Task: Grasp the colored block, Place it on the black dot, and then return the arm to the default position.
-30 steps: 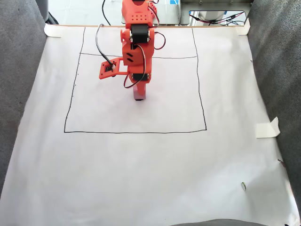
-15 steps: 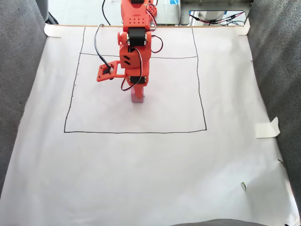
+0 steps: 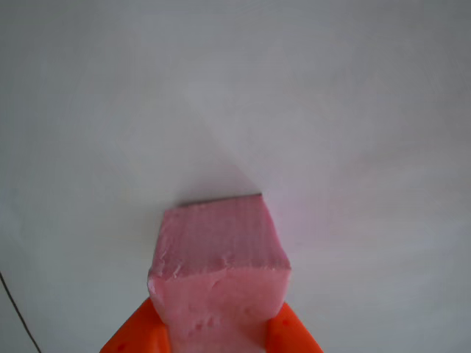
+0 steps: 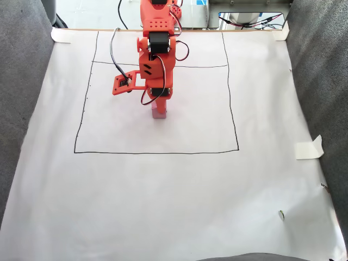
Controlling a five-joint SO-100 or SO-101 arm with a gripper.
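— End effector, how does it stand?
— Its two orange fingers press both sides of one pink block, inside the drawn square on the paper-covered table.

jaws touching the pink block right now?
Touching. In the other view, the orange fingers press against both lower sides of the pink block with no gap. The fixed view shows the gripper down over it.

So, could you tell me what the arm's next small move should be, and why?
Probably open the gripper and release: the orange fingers flank the pink cube, which appears to rest on the white paper. The black dot cannot be made out, so placement is unconfirmed.
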